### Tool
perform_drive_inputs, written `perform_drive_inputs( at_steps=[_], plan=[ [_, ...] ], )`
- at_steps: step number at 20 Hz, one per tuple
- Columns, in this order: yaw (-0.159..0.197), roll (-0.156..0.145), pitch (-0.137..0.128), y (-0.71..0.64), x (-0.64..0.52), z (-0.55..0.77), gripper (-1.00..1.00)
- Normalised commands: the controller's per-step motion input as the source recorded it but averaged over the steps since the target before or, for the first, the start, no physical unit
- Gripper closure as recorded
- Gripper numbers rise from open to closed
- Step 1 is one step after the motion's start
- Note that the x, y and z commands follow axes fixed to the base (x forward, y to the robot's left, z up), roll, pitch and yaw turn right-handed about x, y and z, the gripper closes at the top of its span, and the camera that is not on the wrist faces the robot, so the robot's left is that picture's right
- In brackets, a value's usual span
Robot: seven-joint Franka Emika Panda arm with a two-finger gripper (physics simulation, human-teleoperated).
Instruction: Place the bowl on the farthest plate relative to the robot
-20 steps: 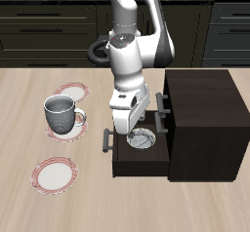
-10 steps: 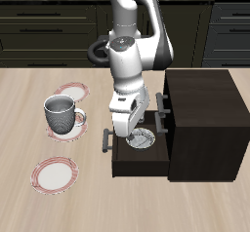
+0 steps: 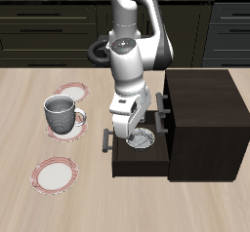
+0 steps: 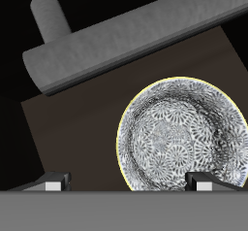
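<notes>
Wrist view shows the small white bowl with grey patterned inside (image 4: 182, 130) lying in the dark open drawer (image 4: 68, 128), directly beneath the released two-finger claw (image 4: 123, 183), poised to grasp it.

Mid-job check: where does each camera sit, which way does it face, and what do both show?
Exterior view: in front of the table and above, facing the arm; shows most of the arm, the gripper over the open drawer, three plates, a mug.
Wrist view: on the gripper, looking down into the drawer; only its fingertips show.
Shared: the bowl, the open drawer and the handle of a closed one above.
</notes>
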Motion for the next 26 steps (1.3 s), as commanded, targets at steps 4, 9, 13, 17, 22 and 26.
perform_drive_inputs(
  at_steps=[4, 9, 13, 17, 22, 26],
  plan=[
    [-0.042, -0.045, 0.032, -0.08, 0.1, -0.06, -1.0],
    [0.013, -0.017, 0.029, -0.1, 0.06, -0.05, -1.0],
    [0.03, -0.016, 0.054, -0.1, 0.04, -0.22, -1.0],
    [0.012, -0.004, 0.046, 0.02, 0.05, -0.13, -1.0],
    [-0.016, -0.001, 0.029, 0.05, 0.03, -0.07, 1.0],
    [0.01, 0.022, 0.01, 0.04, -0.1, -0.05, 1.0]
  ],
)
